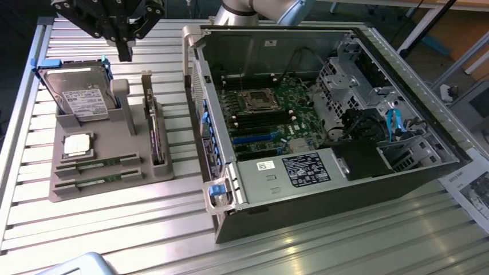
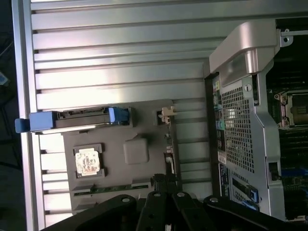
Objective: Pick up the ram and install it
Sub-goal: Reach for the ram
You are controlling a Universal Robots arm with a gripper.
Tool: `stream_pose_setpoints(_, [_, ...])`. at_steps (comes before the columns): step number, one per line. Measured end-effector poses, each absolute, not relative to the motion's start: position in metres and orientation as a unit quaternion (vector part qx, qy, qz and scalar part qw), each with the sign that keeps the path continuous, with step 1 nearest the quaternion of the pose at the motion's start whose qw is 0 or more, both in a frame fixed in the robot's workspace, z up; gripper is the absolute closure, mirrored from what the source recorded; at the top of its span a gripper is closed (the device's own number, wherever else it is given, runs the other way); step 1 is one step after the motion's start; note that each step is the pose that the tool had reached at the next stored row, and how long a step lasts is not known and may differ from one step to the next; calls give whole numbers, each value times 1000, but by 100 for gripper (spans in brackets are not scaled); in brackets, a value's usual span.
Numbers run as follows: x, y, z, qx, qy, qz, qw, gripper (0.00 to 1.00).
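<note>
- we see the gripper [image 1: 125, 54] hanging above the far end of the grey holder [image 1: 114, 150], its fingers pressed together with nothing between them.
- the ram [image 1: 98, 166] lies in a slot at the holder's near end, with a twin stick [image 1: 99, 183] just beside it, closer to the holder's edge.
- a hard drive [image 1: 77, 97] stands upright at the holder's far end.
- a silver processor chip [image 1: 77, 145] sits between the drive and the ram.
- an open computer case [image 1: 321, 114] stands beside the holder, on the exterior view's right.
</note>
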State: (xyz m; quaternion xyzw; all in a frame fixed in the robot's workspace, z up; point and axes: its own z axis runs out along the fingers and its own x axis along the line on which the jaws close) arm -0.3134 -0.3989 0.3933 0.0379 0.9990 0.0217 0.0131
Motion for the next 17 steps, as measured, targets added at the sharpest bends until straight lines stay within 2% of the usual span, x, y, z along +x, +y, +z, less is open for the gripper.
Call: stream_pose_setpoints(17, [-331,-399,393,38,999,22,13,90])
